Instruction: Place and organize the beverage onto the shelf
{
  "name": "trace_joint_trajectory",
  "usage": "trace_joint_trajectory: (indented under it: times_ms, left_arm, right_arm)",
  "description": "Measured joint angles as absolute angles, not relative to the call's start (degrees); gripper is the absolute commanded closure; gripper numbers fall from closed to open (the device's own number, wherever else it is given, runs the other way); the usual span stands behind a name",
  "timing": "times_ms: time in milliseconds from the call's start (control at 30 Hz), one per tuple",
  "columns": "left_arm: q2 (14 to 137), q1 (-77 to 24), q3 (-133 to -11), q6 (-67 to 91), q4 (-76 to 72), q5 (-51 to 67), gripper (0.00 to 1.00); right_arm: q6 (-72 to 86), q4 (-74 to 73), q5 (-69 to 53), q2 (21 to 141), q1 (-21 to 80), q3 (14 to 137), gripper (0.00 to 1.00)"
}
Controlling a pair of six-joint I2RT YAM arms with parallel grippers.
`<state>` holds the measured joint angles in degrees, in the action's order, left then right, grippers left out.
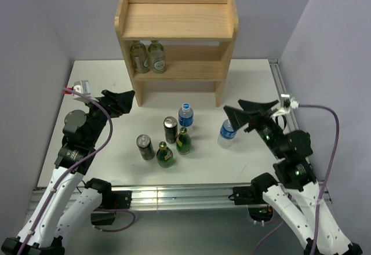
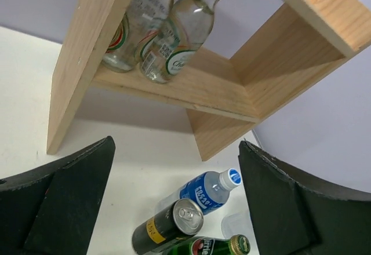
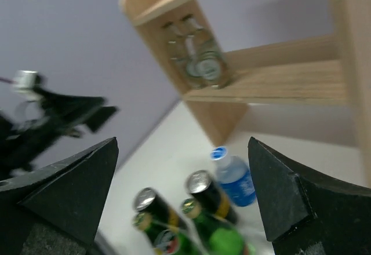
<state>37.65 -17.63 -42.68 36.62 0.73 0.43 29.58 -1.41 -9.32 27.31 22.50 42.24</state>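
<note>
The wooden shelf stands at the back of the table. In front of it stand two blue-capped water bottles, two dark cans and two green bottles. My left gripper hangs open near the shelf's left leg, left of the group. My right gripper is open well above the right water bottle. The left wrist view has a water bottle, a can and a green bottle below open fingers. The blurred right wrist view shows a water bottle and cans.
Two clear glass bottles with green labels stand at the left end of the lower shelf board. The top board has a raised rim. Grey walls close in both sides, and a metal rail runs along the near table edge.
</note>
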Motion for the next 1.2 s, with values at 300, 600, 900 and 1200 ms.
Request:
trace_joint_trajectory:
  times_ms: [300, 600, 900, 1200]
  left_arm:
    - [36.1, -20.23, -38.85, 37.21, 4.82, -2.0, 0.07]
    - [33.8, -21.91, -39.77, 37.1, 8.58, -4.73, 0.09]
    - [29.93, -25.02, -38.06, 38.83, 11.79, -12.29, 0.07]
    - [35.83, -34.96, -37.3, 41.32, 13.37, -23.0, 0.08]
  right_arm:
    - [51.92, 20.53, -23.16, 11.27, 24.25, 15.33, 0.0]
    - [52.14, 6.39, -19.7, 11.77, 24.25, 26.63, 0.0]
    - [43.13, -26.98, 6.7, 12.29, 24.25, 40.34, 0.0]
    - [41.32, -40.38, 18.52, 38.04, 29.3, 50.13, 0.0]
